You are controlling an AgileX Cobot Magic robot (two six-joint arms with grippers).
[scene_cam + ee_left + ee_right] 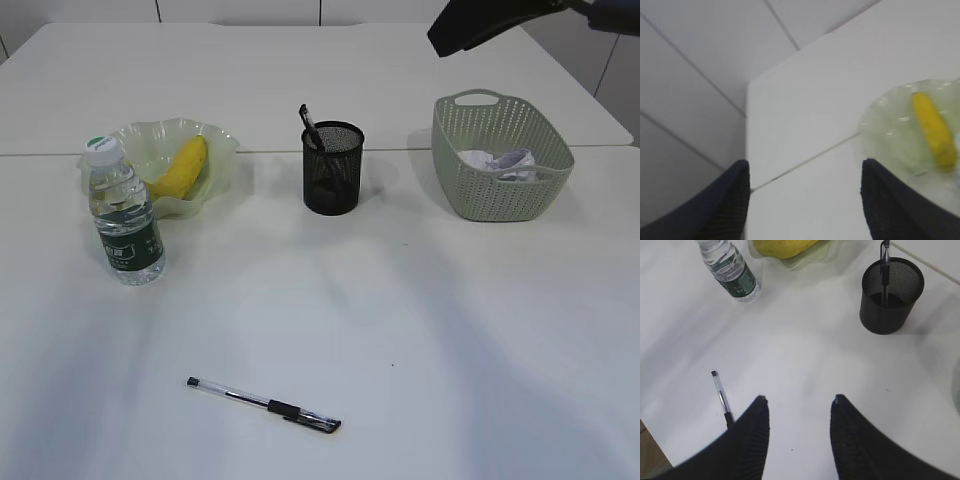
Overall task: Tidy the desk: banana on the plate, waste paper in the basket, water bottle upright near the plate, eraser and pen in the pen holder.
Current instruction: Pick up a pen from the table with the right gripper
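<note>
A: Hidden or cut off? 
B: Eraser nowhere visible. Right arm (480,25) clipped at the exterior view's top edge. Waste paper (497,163) half masked by the basket (500,195) wall. Banana (935,131) blurred in the left wrist view.

A: Materials and shapes? 
B: Translucent pale green plate (222,150) with ruffled rim, cradling the banana. Clear water bottle (125,215), white cap, dark green label, upright just beside the plate. Black mesh pen holder (333,170), cylindrical, one black pen (311,127) inside. Clear-barrelled pen (264,404) flat on the white desk (450,330), well apart from the holder.

A: Grippers? 
B: Left gripper (802,200) spread wide, empty. Right gripper (799,432) parted, grasping nothing.
</note>
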